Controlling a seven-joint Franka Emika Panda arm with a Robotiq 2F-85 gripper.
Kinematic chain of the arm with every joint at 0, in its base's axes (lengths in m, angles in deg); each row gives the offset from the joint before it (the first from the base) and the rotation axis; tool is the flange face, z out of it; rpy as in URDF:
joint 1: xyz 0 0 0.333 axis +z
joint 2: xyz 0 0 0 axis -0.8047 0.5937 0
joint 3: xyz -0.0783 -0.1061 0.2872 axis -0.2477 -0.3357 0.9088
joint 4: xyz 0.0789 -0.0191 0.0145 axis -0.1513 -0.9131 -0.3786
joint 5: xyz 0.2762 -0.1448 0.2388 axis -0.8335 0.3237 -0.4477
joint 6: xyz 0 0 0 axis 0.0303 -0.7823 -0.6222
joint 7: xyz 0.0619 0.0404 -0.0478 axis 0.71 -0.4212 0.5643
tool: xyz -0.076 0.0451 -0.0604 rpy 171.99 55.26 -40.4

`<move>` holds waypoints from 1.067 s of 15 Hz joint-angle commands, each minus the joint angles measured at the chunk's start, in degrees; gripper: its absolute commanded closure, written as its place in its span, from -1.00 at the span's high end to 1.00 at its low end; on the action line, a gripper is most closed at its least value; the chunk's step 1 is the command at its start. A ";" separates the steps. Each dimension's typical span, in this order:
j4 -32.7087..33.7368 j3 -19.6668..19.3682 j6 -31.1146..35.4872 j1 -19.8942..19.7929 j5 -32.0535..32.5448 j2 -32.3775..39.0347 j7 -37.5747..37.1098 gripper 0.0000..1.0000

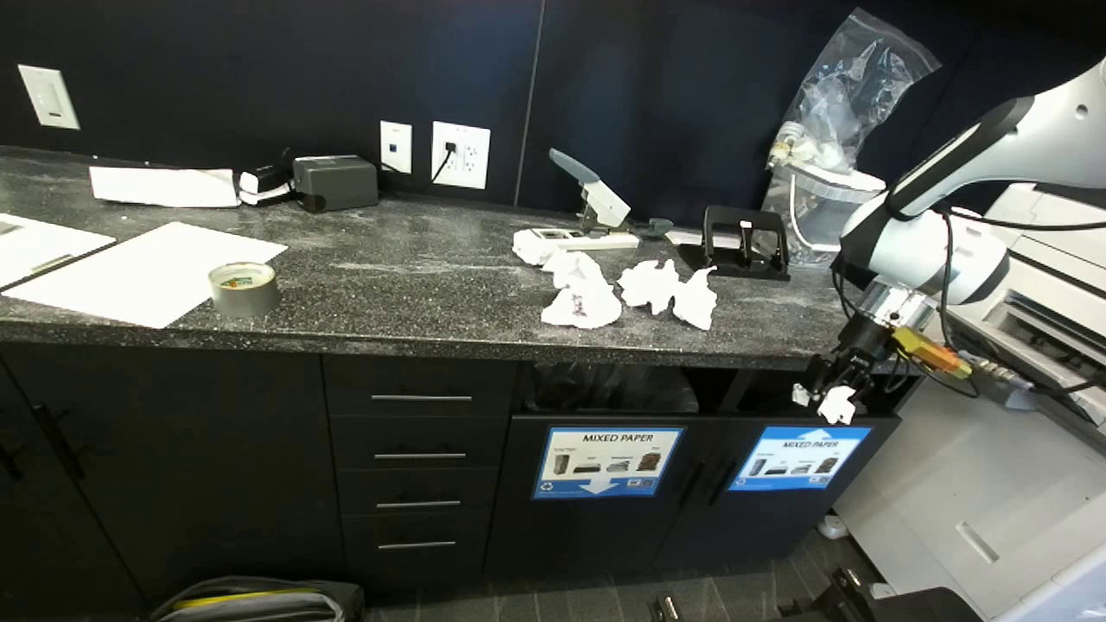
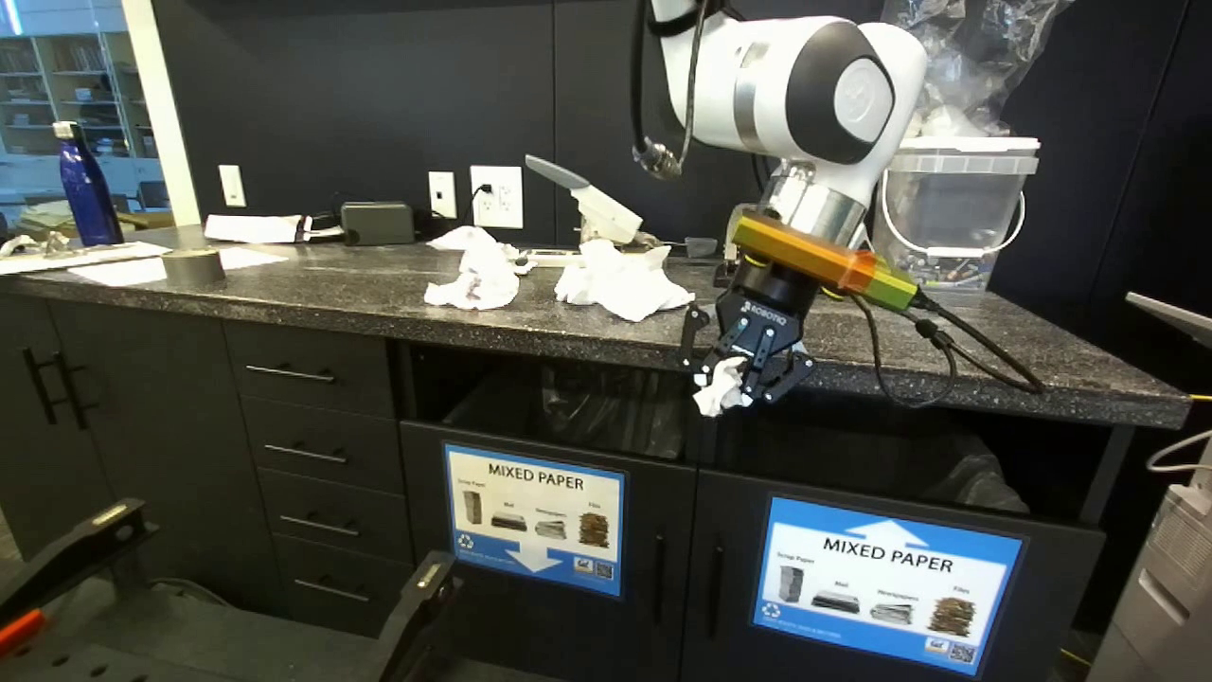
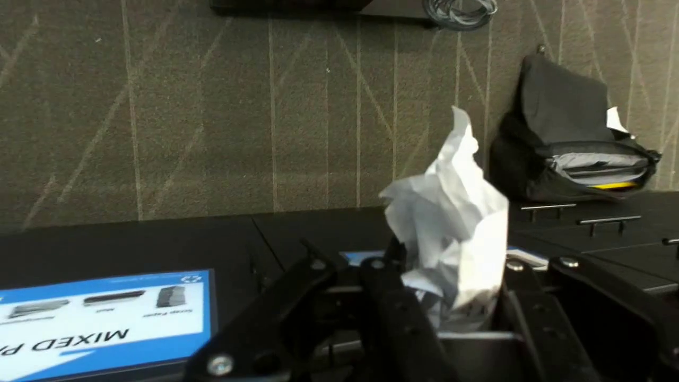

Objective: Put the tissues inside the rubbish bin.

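A crumpled tissue is gripped and partly hidden by the claw near the rubbish bin, whose interior is barely made out; other tissues are seen on the counter.

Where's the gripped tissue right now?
Right of centre in both exterior views, the tissue is pinched between the fingers, with the counter edge above and the MIXED PAPER signs below.
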 commanded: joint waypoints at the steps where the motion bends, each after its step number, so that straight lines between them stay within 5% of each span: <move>1: -2.28 0.69 9.58 -2.51 -3.60 0.59 8.23 -0.92; 7: 1.21 5.13 19.03 -9.30 -9.21 6.18 22.29 -0.92; 13: 6.71 10.40 27.04 -16.55 -12.24 15.06 27.53 -0.92; 16: 12.45 15.97 30.00 -21.94 -13.95 20.45 28.51 -0.92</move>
